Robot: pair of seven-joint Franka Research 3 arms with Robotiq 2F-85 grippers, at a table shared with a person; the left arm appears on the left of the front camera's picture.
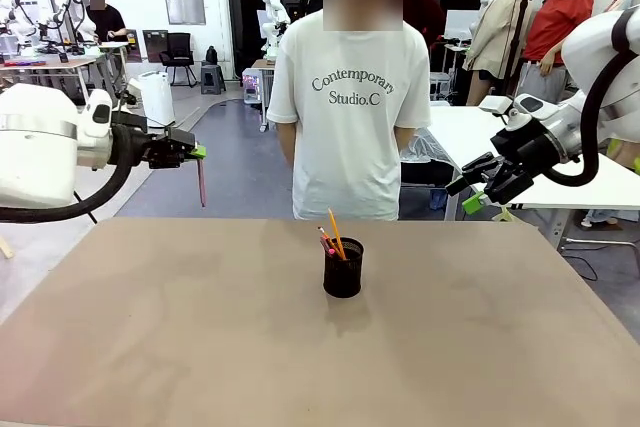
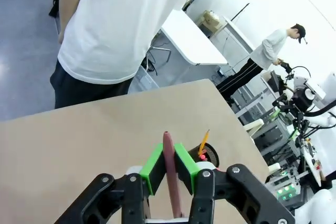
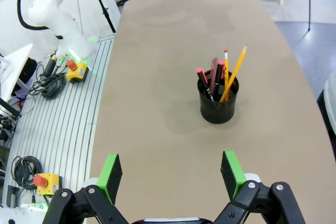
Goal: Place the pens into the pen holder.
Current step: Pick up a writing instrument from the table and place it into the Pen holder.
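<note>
Meanwhile: 1 pen aloft, the rest in the cup

Front view: left gripper [image 1: 197,153] pinches the pinkish-brown pen [image 1: 201,183], hanging above the table's [image 1: 150,347] far left corner. The pen holder [image 1: 343,267] stands near the far edge, centre, holding the yellow pencil [image 1: 336,232]. Right gripper [image 1: 480,194] hovers spread wide, empty.

Left wrist view: green pads [image 2: 153,167] clamp the pen.

Right wrist view: fingers [image 3: 231,173] wide apart; holder with red-black pens [image 3: 215,77] ahead.
</note>
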